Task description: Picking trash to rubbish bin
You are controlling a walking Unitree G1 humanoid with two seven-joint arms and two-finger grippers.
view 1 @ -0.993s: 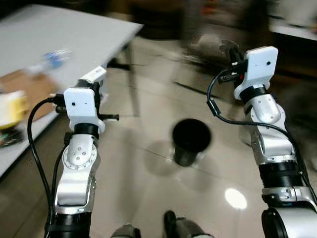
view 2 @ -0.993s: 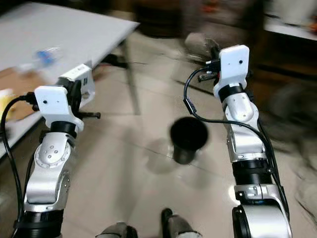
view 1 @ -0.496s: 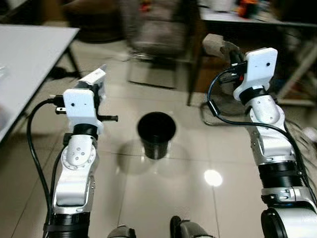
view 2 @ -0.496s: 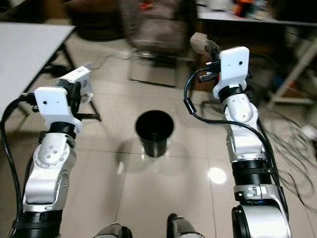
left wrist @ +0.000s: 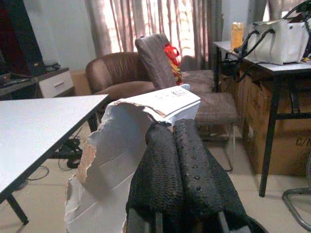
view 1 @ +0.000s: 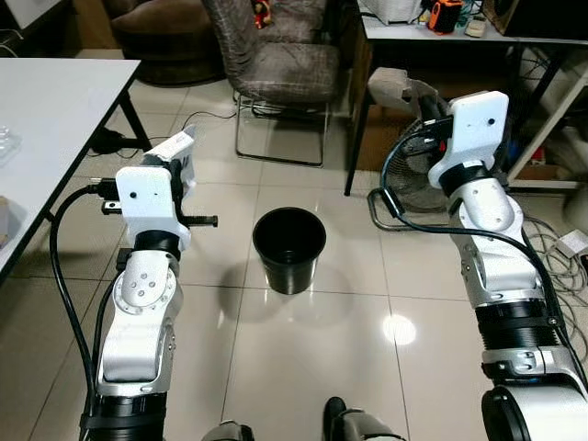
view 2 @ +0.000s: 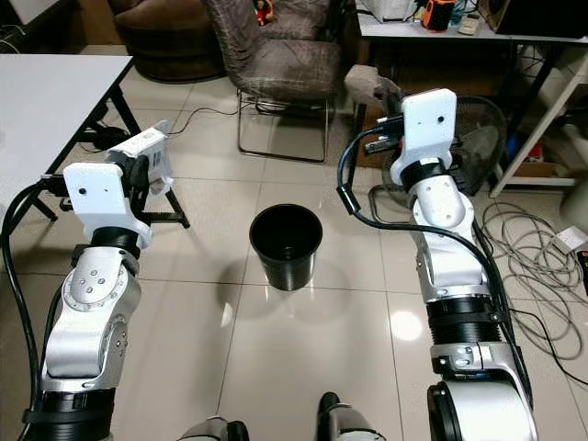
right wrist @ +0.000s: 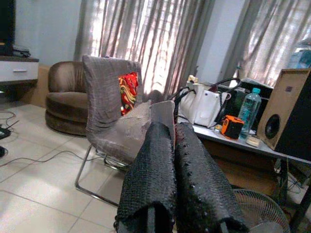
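Observation:
A black rubbish bin (view 1: 289,246) stands open on the tiled floor, between my two raised arms and a little ahead of them. My left gripper (left wrist: 172,127) is shut on a torn piece of white cardboard (left wrist: 116,160), held at chest height to the left of the bin; the same piece (view 2: 152,152) sticks out past the wrist housing. My right gripper (right wrist: 172,128) is shut on a torn piece of grey-brown cardboard (right wrist: 129,128), held high and to the right of the bin (view 2: 287,241). This piece (view 1: 393,87) shows above the right wrist. Both loads hang clear of the bin's mouth.
A white table (view 1: 55,87) runs along the left. A grey chair (view 1: 280,60) stands behind the bin, with a floor fan (view 2: 478,119) and a dark desk (view 1: 441,28) at the right. Loose cables (view 2: 533,248) lie on the floor at the right.
The camera has swung right and steadied: the table slid off to the left and the bin now sits sharp in the middle. Both arms keep their pose and their loads.

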